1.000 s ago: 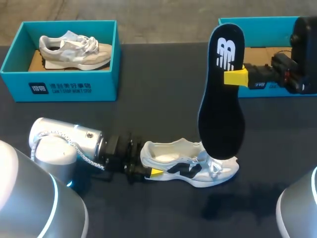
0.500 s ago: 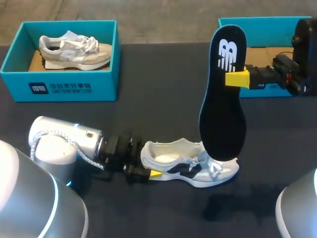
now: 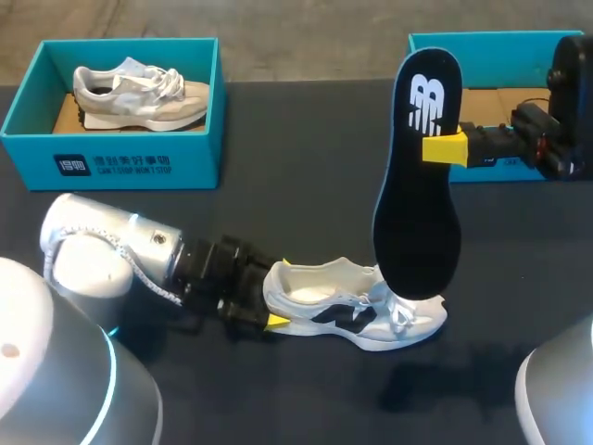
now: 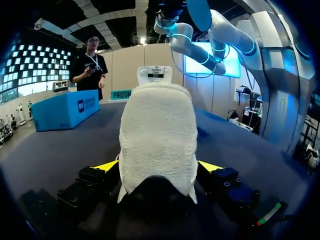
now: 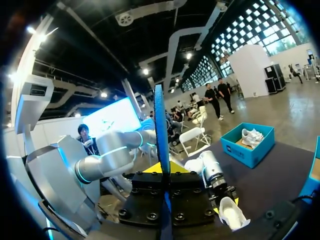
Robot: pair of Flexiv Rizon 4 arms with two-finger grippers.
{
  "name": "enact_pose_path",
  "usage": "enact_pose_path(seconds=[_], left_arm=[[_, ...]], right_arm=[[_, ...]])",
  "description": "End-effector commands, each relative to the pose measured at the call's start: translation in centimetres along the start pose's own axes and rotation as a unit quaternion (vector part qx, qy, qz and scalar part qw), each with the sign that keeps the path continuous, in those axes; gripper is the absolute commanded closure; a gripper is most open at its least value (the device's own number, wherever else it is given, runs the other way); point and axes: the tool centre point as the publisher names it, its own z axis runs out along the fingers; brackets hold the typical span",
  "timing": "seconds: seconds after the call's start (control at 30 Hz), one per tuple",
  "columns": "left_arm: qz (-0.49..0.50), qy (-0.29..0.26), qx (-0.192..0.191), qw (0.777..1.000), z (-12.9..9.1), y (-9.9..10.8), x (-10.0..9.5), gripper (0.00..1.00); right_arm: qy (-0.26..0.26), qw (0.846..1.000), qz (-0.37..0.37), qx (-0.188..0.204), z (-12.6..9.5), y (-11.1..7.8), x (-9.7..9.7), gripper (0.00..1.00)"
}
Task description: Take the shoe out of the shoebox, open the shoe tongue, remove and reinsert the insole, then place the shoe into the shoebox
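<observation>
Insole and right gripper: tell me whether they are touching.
Touching. The right wrist view shows the insole edge-on, clamped from both sides between the yellow-tipped fingers of the right gripper.

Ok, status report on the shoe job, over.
Left end effector shut on white shoe, at the heel. Right end effector shut on black insole, upright, outside the shoe. Shoe opening unobstructed.
</observation>
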Motion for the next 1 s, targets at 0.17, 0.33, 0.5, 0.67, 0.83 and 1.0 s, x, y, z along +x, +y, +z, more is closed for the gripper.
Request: enact_pose_path(seconds=[0.17, 0.33, 0.5, 0.67, 0.83, 1.0], left_arm=[[-0.003, 0.012, -0.083, 0.996, -3.1, -1.0, 1.4, 0.0], [-0.006, 0.012, -0.128, 0.992, -4.5, -1.2, 1.8, 0.0], [-0.004, 0.006, -0.199, 0.98, -6.4, -2.1, 1.6, 0.0], [-0.004, -0.026, -0.296, 0.955, -8.3, -3.2, 1.2, 0.0], [0.006, -0.029, -0.318, 0.948, -8.6, -3.4, 1.2, 0.0], [0.006, -0.029, -0.318, 0.948, -8.6, -3.4, 1.2, 0.0]], right_arm=[[-0.001, 1.0, 0.0, -0.001, 0.1, -0.2, 0.1, 1.0], [-0.001, 1.0, 0.0, -0.001, 0.1, -0.2, 0.1, 1.0], [-0.001, 1.0, 0.0, -0.001, 0.1, -0.2, 0.1, 1.0], [-0.001, 1.0, 0.0, -0.001, 0.1, -0.2, 0.1, 1.0], [-0.001, 1.0, 0.0, -0.001, 0.1, -0.2, 0.1, 1.0], [-0.001, 1.0, 0.0, -0.001, 0.1, -0.2, 0.1, 1.0]])
